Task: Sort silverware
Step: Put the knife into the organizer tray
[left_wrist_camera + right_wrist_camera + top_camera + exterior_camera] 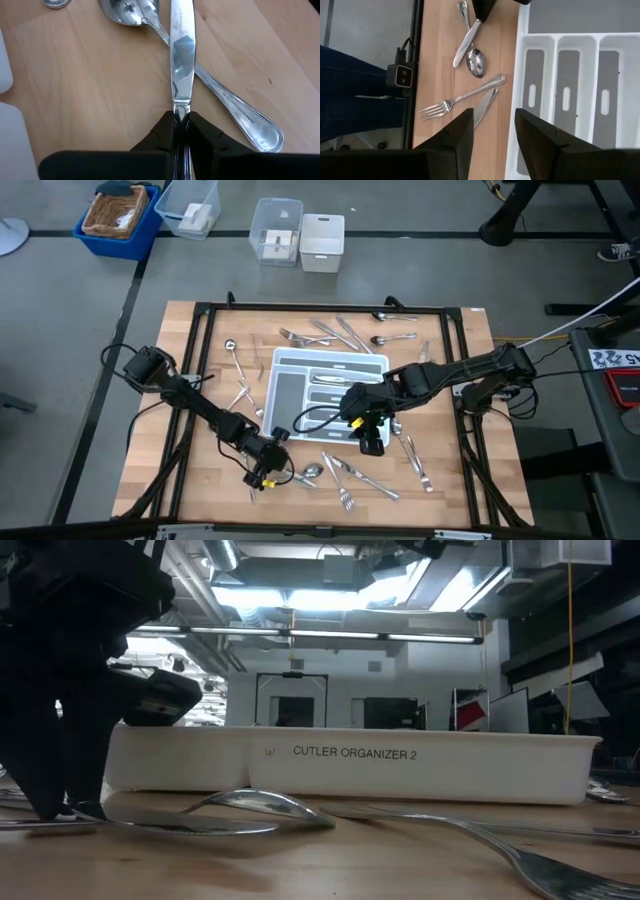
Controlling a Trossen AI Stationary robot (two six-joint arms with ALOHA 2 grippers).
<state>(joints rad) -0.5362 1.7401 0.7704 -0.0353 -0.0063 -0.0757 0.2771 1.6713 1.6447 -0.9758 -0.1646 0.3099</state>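
Note:
The silverware lies scattered on the wooden table around the white tray (330, 366), which has grey compartments. My left gripper (263, 474) is down at the table's near edge, left of the tray's near corner, shut on a table knife (181, 50). The knife's blade lies across the handle of a spoon (235, 112). In the right wrist view that same knife (465, 42) and spoon (476, 61) show beside a fork (455, 102) and a second knife (485, 107). My right gripper (492, 132) hangs open above the tray's near edge (372, 442), holding nothing. My left gripper pinches the knife where the blade meets the handle (181, 107), between its two fingers. The fingers slant down from the far left and lie along the knife, with the handle hidden between them. The blade points to the near right, low over the table, crossing the spoon's handle.
More forks, spoons and knives lie beyond the tray (330, 332), to its left (238, 385), along the near edge (350, 480) and to its right (415, 460). A black frame (200, 360) borders the table. Bins (275, 230) stand on the floor beyond.

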